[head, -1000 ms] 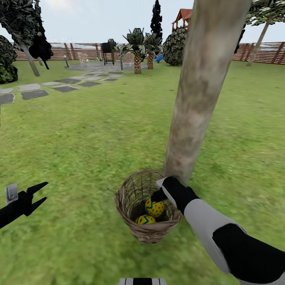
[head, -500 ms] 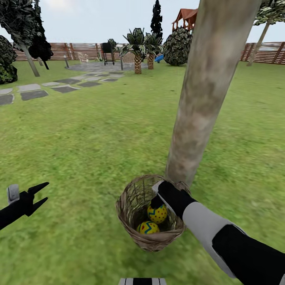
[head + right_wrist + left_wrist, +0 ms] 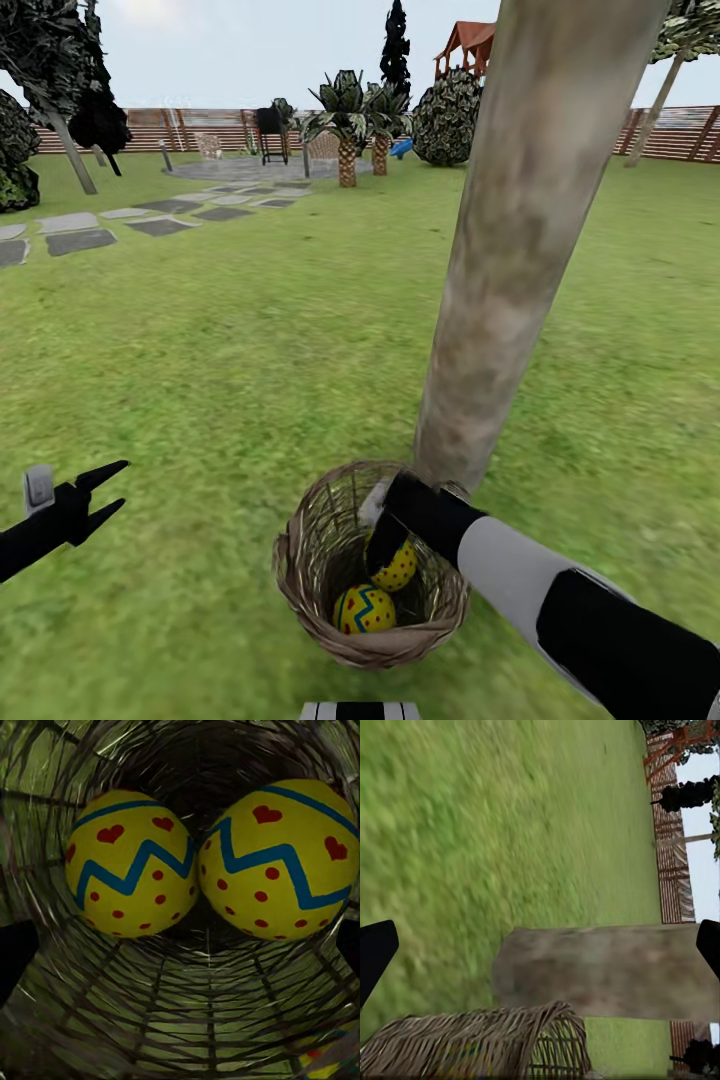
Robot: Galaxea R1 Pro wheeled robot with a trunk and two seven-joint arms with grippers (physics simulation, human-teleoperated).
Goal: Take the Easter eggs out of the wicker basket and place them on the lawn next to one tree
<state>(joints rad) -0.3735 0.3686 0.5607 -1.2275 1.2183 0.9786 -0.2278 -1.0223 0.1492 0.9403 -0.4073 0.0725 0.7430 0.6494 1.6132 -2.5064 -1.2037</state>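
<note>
The wicker basket [image 3: 371, 565] stood on the lawn [image 3: 220, 340], touching or just beside the foot of the thick pale mottled tree trunk [image 3: 520, 230] on its near side. In the head view 2 Easter eggs lay in it: one [image 3: 364, 609] toward the near wall, the other [image 3: 398, 566] deeper in, partly covered by the right gripper [image 3: 378, 540]. That gripper reached down over the rim on the trunk side into the basket, its tips at the farther egg; whether they were spread or closed on it could not be told. The right wrist view looked down the lattice wall [image 3: 180, 1020] at 2 eggs side by side, touching or nearly so [image 3: 131, 862] [image 3: 277, 859], with a scrap of yellow and red at a corner [image 3: 330, 1061], too little to name. The left gripper [image 3: 95, 492] hung over bare grass well to the basket's left, fingers parted and holding nothing. Grey stepping stones [image 3: 85, 238] and a slatted wooden fence [image 3: 670, 135] lay far behind.
</note>
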